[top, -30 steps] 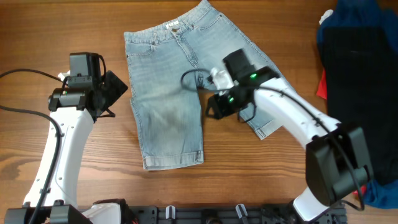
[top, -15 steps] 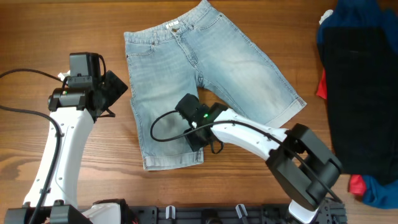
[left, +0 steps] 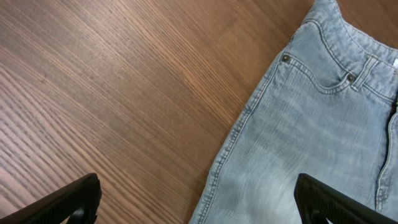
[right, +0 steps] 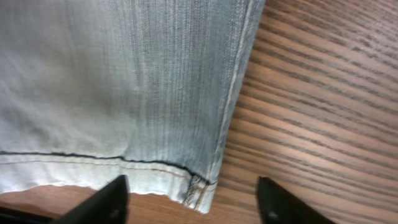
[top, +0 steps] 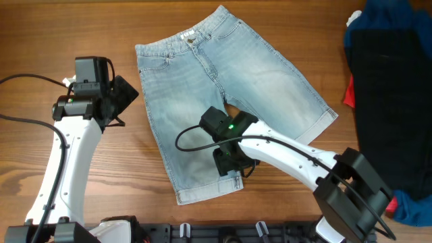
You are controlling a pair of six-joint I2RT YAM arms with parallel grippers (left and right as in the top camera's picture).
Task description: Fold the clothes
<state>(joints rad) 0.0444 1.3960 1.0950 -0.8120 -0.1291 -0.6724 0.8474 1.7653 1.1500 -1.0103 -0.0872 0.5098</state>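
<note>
The light blue denim shorts (top: 260, 77) lie flat and front side up on the wooden table, waistband at the far side, both legs spread toward the front. My right gripper (top: 233, 165) is open and hovers just above the inner hem corner of the left leg; in the right wrist view the cuffed hem (right: 124, 165) lies between its open fingers (right: 196, 199). My left gripper (top: 125, 98) is open and empty beside the shorts' left edge, near the hip. The left wrist view shows its fingers (left: 199, 199) over bare wood and the denim's side seam (left: 311, 124).
A black garment (top: 391, 88) lies at the right edge on dark blue (top: 378, 17) and red (top: 349, 94) clothes. More blue cloth (top: 412, 206) sits at the front right. A black rack (top: 223, 233) runs along the front edge.
My right arm swung from the right leg across to the left leg's hem. The shorts shifted: the left leg now points more toward the front right. The left arm stayed still.
</note>
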